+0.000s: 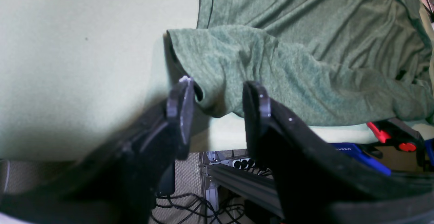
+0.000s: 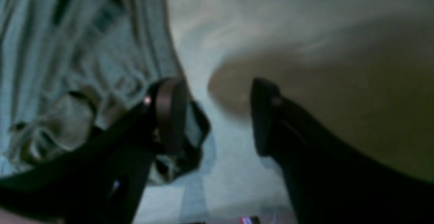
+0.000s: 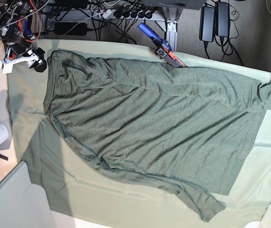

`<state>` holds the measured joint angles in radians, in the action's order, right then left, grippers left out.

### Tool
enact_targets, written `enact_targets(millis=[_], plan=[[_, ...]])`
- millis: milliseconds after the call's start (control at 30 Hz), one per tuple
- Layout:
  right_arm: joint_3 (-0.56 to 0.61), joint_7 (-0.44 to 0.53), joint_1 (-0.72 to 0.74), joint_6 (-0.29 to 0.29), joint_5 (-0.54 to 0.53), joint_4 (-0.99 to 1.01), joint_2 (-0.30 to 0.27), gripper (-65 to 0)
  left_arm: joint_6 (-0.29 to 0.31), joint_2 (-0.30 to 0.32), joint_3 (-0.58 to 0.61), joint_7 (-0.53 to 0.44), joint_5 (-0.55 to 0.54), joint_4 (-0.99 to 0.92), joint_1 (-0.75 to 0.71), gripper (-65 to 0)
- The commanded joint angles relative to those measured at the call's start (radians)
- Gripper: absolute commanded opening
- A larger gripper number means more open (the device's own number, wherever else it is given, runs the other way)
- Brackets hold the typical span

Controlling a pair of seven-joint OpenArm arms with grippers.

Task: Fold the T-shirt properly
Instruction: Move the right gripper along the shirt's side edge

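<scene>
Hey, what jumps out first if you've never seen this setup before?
The big olive-green T-shirt sprawled wrinkly across the pale green table cloth, sleeves spread. At the far edge sits a blue and red clamp. In the left wrist view, the left end effector hovers open by a sleeve.

We see the T-shirt [image 3: 150,123] spread across the table cloth [image 3: 26,99], filling mid-frame. A clamp [image 3: 161,46] sits at its upper edge.

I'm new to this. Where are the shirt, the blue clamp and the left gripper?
shirt [image 3: 150,118], base view, middle of its body.
blue clamp [image 3: 160,45], base view, its handle.
left gripper [image 1: 218,91], left wrist view, between its open fingertips.
</scene>
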<state>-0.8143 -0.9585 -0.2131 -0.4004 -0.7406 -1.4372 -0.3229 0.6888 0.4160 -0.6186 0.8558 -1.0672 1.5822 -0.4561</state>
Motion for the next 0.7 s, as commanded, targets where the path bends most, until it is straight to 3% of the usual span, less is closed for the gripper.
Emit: enact_targets(millis=[0,400,667], plan=[[0.003,-0.025,0.001,-0.015,-0.005,-0.011,-0.004,-34.0,0.009,0.019,-0.009,-0.021,-0.020,0.014,0.002,-37.8],[0.130,-0.041,-0.040,-0.026,-0.017,-0.040,0.008,-34.0,0.009,0.019,-0.009,-0.021,-0.021,0.014,0.002,-37.8],[0.137,-0.040,-0.111,-0.026,-0.005,-0.142,0.007,-35.0,0.009,0.019,-0.009,-0.021,-0.029,0.014,0.002,-37.8]])
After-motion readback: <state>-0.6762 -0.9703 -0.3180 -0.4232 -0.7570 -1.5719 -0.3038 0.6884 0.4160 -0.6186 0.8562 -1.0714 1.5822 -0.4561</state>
